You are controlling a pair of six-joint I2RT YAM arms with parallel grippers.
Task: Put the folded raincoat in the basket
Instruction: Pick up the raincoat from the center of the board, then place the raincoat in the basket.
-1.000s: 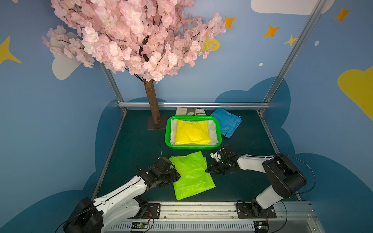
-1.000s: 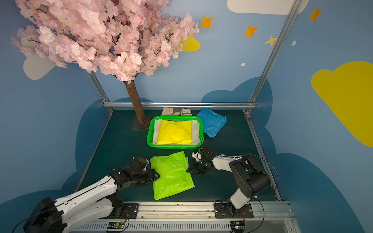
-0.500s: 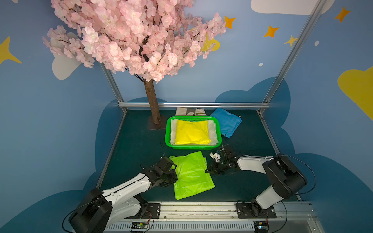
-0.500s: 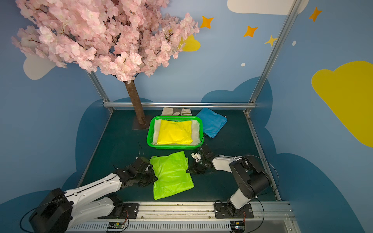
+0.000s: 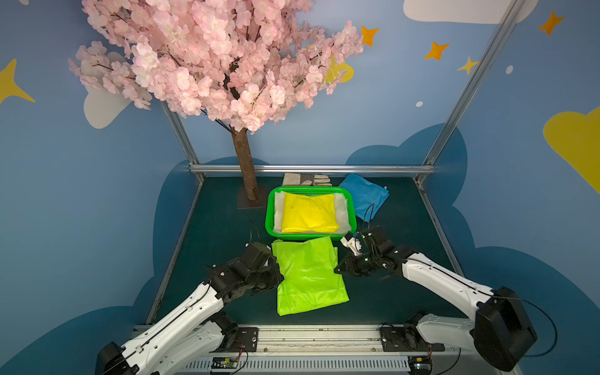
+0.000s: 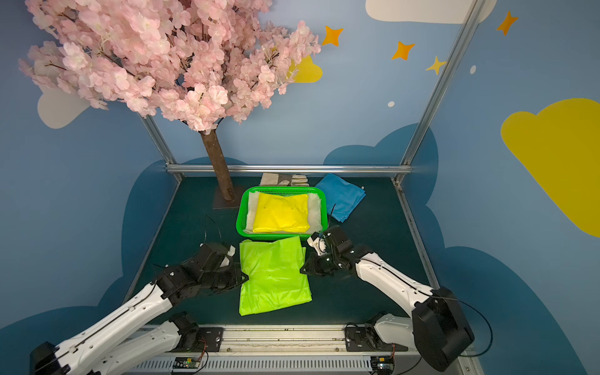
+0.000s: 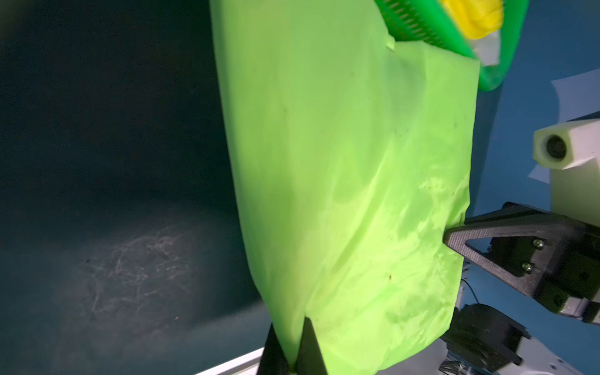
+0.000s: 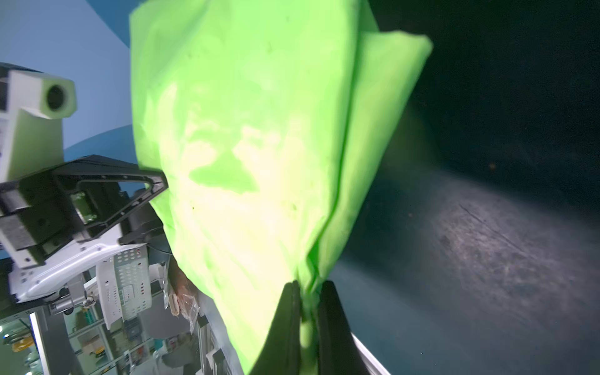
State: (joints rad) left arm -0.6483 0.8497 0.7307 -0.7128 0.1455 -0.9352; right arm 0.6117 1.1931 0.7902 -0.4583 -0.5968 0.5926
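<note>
A lime-green folded raincoat is held up off the dark table just in front of the bright green basket. My left gripper is shut on the raincoat's left edge, with the film pinched between its black fingers. On the opposite side, my right gripper is shut on the raincoat's right edge. The basket holds a yellow folded raincoat on top of a white one.
A blossom tree's trunk stands left of the basket at the back. A blue folded cloth lies to the basket's right and pale gloves lie behind it. A metal rail runs along the table's front edge.
My left gripper has closed on the lime raincoat's left edge, having already been on it a second ago. The right gripper has kept its grip but shifted slightly.
</note>
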